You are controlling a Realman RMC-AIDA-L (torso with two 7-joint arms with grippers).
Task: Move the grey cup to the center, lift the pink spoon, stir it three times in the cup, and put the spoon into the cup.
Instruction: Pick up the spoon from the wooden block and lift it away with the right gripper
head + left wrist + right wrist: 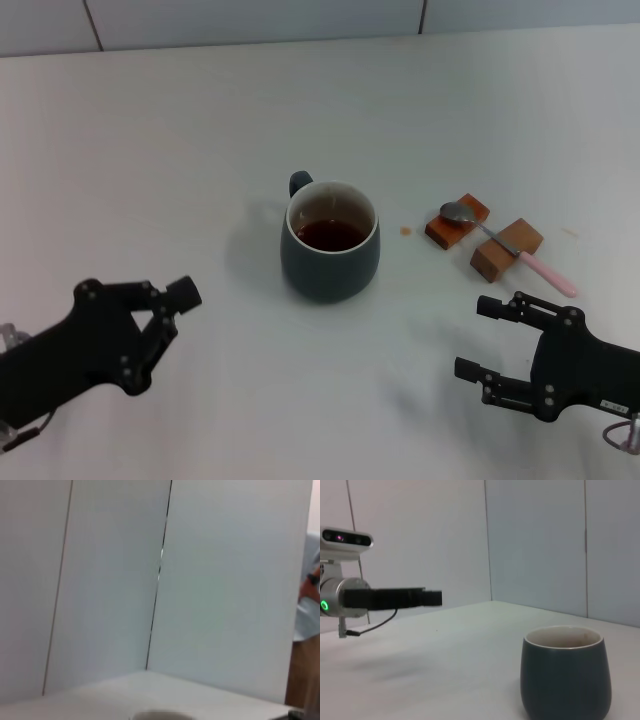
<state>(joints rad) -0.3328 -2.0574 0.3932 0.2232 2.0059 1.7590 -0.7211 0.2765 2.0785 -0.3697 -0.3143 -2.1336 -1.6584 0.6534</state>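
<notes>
The grey cup (330,250) stands upright at the table's middle, holding dark liquid, its handle pointing to the far left. It also shows in the right wrist view (565,677), and its rim shows in the left wrist view (162,715). The pink spoon (508,248) lies across two small wooden blocks (457,221) to the right of the cup, bowl toward the cup. My left gripper (183,293) is shut and empty, near left of the cup. It also shows in the right wrist view (422,598). My right gripper (476,337) is open and empty, in front of the spoon.
The white table (200,150) is backed by white wall panels (535,545). A small brown spot (405,231) lies between the cup and the blocks. A person's arm (311,585) shows past the panel edge.
</notes>
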